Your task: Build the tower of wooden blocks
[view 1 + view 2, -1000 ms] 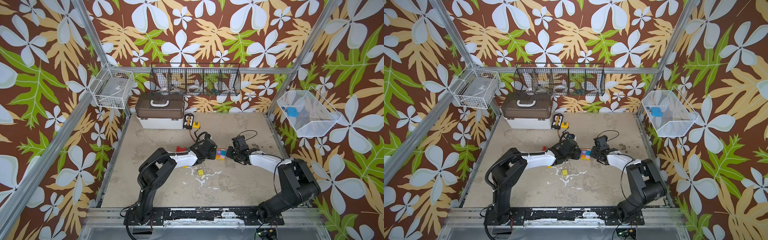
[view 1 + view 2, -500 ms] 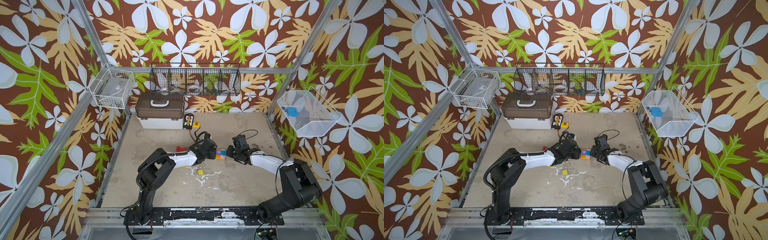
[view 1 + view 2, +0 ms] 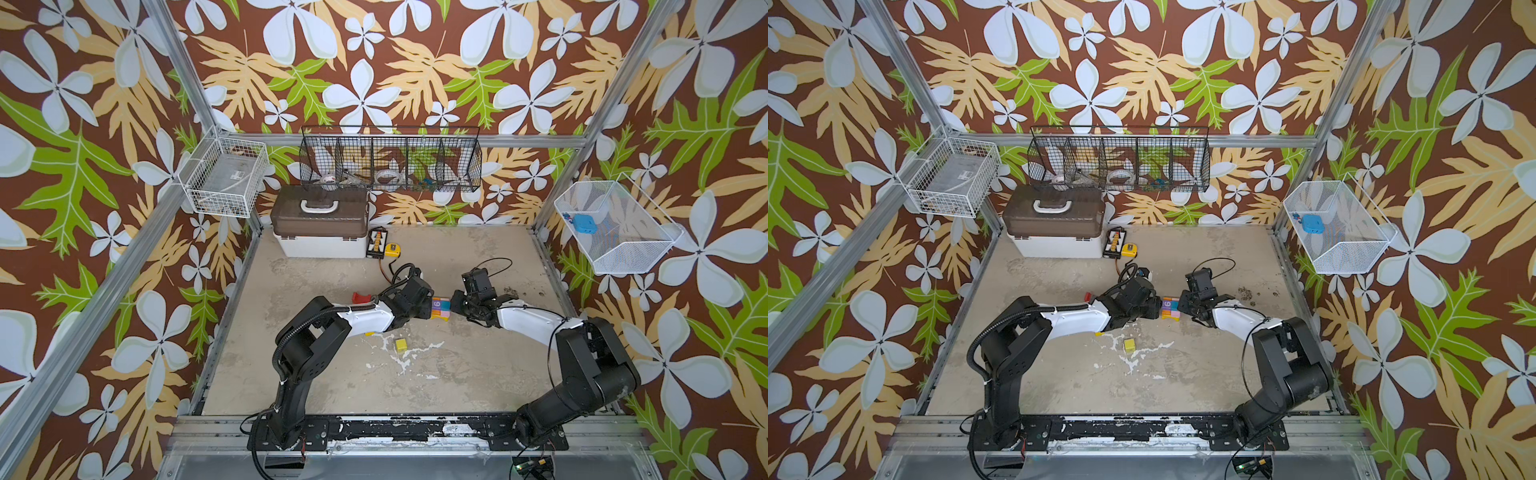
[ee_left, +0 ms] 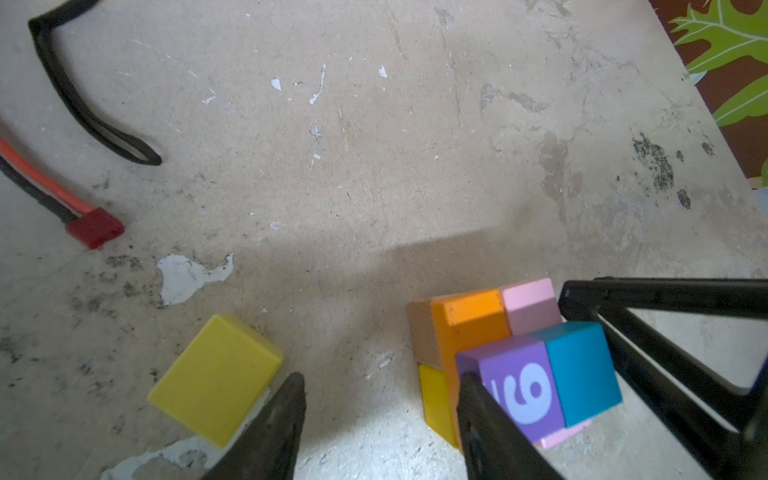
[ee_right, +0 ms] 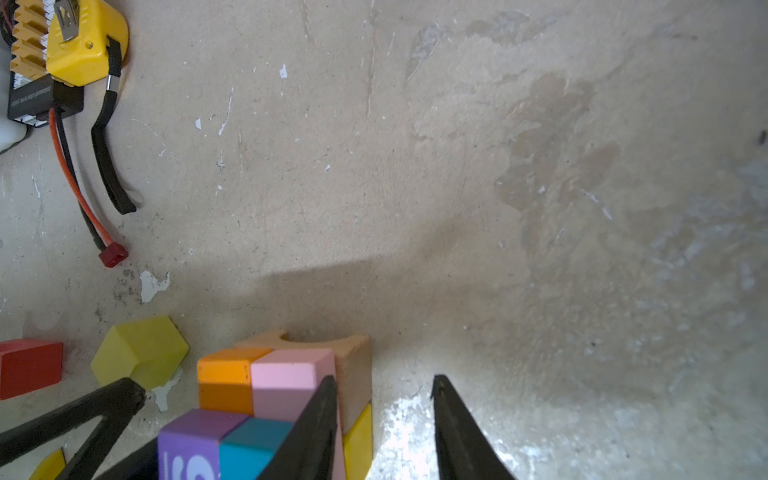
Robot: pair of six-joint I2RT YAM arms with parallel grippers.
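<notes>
Right wrist, tape measure (image 5: 83, 45), cable (image 5: 70, 178), yellow block (image 5: 139, 357)

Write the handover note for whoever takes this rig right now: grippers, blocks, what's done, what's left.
Left gripper: jaws open, empty, one finger close beside the purple "9" block.
Right gripper: jaws open, empty, one finger close beside the pink block.
Done: the tower stands between them, with a yellow base, tan arch, orange and pink, then purple and teal on top.
Loose nearby: yellow block, red piece.
Left: stack the loose pieces without knocking the tower.
</notes>
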